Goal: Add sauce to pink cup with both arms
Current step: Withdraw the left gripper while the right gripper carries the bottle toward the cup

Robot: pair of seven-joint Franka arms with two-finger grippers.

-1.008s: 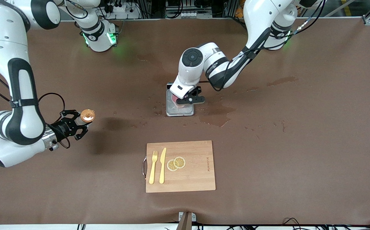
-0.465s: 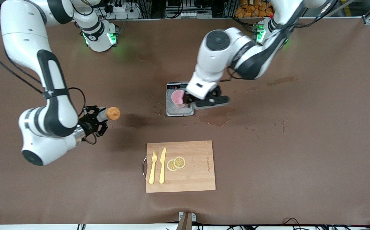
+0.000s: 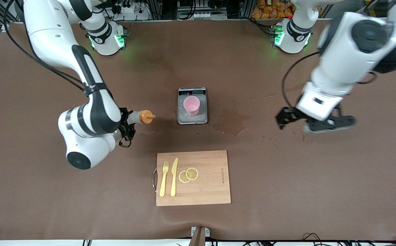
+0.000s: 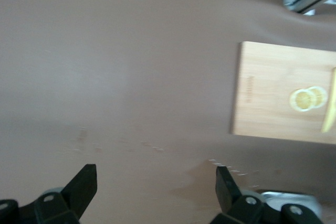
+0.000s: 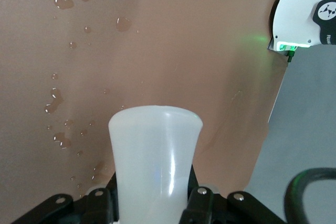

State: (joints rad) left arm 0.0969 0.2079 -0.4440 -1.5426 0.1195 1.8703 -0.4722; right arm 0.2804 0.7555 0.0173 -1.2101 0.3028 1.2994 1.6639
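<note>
The pink cup (image 3: pixel 191 105) stands upright on the grey scale (image 3: pixel 184 118) at the table's middle, with nothing touching it. My right gripper (image 3: pixel 129 120) is shut on the sauce bottle (image 3: pixel 137 117). It holds the bottle on its side above the table, and the orange cap (image 3: pixel 145 117) points at the scale, a short gap away. In the right wrist view the whitish bottle body (image 5: pixel 155 150) sits between the fingers of the right gripper (image 5: pixel 155 205). My left gripper (image 3: pixel 312 122) is open and empty over bare table toward the left arm's end. Its spread fingers (image 4: pixel 84 184) show in the left wrist view.
A wooden cutting board (image 3: pixel 208 191) lies nearer the camera than the scale. It carries a yellow fork (image 3: pixel 164 179), a knife (image 3: pixel 174 177) and lemon slices (image 3: pixel 188 175). A wet patch (image 3: pixel 232 124) and droplets (image 5: pixel 59 100) lie beside the scale.
My left gripper has let go of the pink cup and swung away toward the left arm's end. My right gripper has carried the bottle toward the scale and tipped it sideways.
</note>
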